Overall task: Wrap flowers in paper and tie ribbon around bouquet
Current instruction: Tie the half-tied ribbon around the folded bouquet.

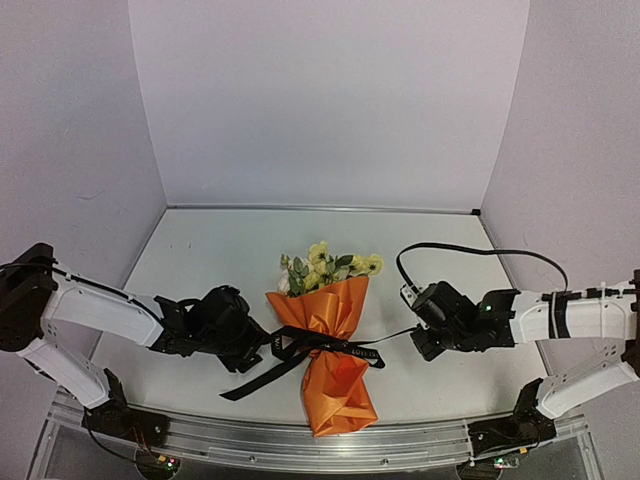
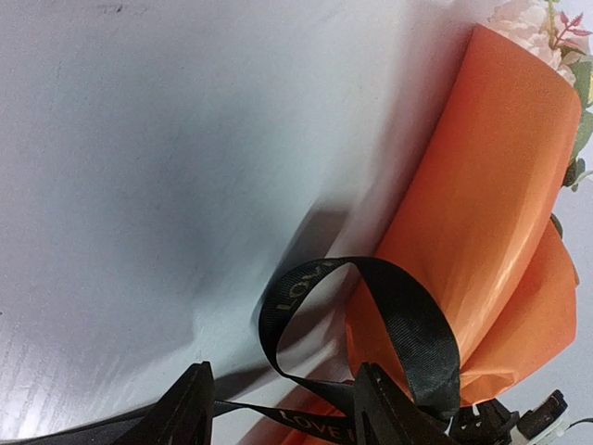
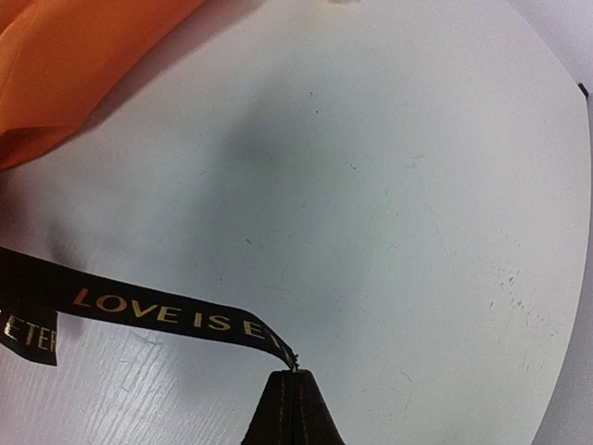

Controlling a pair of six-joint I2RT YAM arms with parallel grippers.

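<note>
Closest to the lens, in the right wrist view, the right end effector [image 3: 295, 385] is clenched. Its two fingertips are pressed together on the very end of the ribbon [image 3: 157, 311], which is black with gold lettering and runs in a fairly straight line from there toward the bouquet.

The bouquet [image 1: 332, 350] lies on the white surface [image 1: 200, 260], its narrow end toward the viewer in the overhead view. The orange paper [image 1: 338, 385] is wrapped into a cone around the flowers [image 1: 325, 268], whose pale yellow blossoms and green leaves poke out of the wide far end. The ribbon crosses the cone's waist in a dark band; whether it is knotted or only crossed there I cannot tell. One tail trails forward and to the left of the bouquet.

Just left of the bouquet sits the left end effector [image 2: 283, 389], released. Its fingers [image 2: 190, 413] stand apart, with a strand of ribbon running between them. An upright loop of ribbon stands just beyond them, against the paper.

The wrapping looks done, and the step in hand appears to be the tying. The next move probably calls for the left end effector to close on the strand between its fingers. Both would then draw away from the bouquet to cinch the ribbon, gently enough that the light cone neither slides nor crumples.
</note>
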